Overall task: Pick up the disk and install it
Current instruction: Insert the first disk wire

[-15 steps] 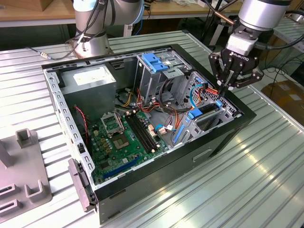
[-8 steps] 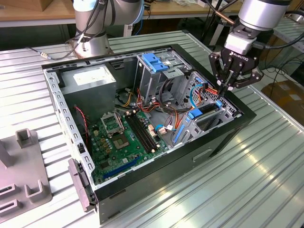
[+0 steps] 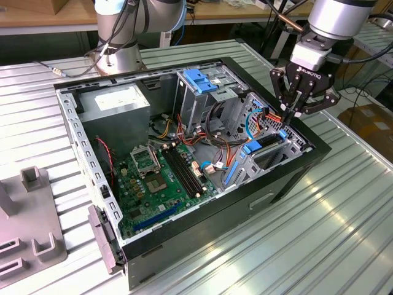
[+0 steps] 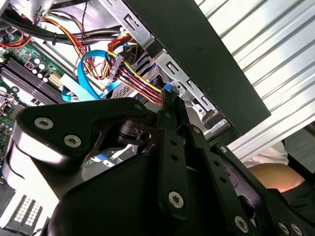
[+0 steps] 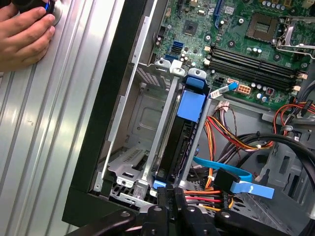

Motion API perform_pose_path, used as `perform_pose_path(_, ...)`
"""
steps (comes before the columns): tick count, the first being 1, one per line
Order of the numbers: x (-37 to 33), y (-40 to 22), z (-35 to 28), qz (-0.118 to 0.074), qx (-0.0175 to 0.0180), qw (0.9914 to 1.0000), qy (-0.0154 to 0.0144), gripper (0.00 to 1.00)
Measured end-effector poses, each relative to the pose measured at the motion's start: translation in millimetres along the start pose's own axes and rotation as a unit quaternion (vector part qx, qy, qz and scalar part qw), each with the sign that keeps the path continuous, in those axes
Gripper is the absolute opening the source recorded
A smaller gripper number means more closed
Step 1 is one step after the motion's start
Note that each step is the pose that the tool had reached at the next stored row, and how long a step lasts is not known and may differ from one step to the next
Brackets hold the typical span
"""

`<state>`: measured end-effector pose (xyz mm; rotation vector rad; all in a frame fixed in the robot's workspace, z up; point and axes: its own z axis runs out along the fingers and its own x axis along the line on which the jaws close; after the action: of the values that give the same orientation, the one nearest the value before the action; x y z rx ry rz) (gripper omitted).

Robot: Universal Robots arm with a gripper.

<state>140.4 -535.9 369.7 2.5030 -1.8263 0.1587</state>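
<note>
The disk [image 3: 265, 145] stands on edge in the drive bay at the exterior view's right end of the open computer case [image 3: 288, 178]. In the first wrist view its dark body [image 5: 173, 147] sits between metal bay walls, with a blue rail tab [image 5: 192, 102] at the far end. My gripper [image 3: 288, 118] hangs just above the disk's near end with its fingers pressed together. Its fingertips [image 5: 171, 192] meet at the small blue end tab [image 5: 159, 184] of the disk. In the second wrist view my gripper [image 4: 170, 102] points down beside a bundle of coloured cables.
Coloured power cables [image 3: 265, 115] and a blue flat cable [image 5: 246, 186] run close to the bay. The motherboard [image 3: 159, 178], a grey power-supply box [image 3: 113, 104] and a blue-topped drive cage [image 3: 201, 80] fill the case. A person's hand [image 5: 22, 32] rests on the ribbed table.
</note>
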Motion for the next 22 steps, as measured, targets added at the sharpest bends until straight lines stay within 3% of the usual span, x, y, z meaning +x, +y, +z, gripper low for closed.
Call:
perform_pose_path(4, -0.3, 0.6, 0.3, 0.004, -0.0004, 0.99999, 0.0000, 0.16)
perform_pose_path(7, -0.4, 0.9, 0.6, 0.029, -0.0033, 0.99957, 0.0009, 0.16)
perform_pose_path(10, -0.4, 0.9, 1.4, 0.057, -0.0064, 0.99837, 0.0016, 0.16)
perform_pose_path(12, -0.5, 1.0, 1.8, 0.077, -0.0086, 0.99696, 0.0021, 0.16)
perform_pose_path(15, -0.9, 2.1, 2.0, 0.087, -0.0096, 0.99615, 0.0022, 0.16)
perform_pose_path(17, -1.6, 4.4, 1.7, 0.098, -0.0108, 0.99514, 0.0025, 0.16)
perform_pose_path(22, -2.7, 6.8, 1.5, 0.101, -0.0111, 0.99478, 0.0026, 0.16)
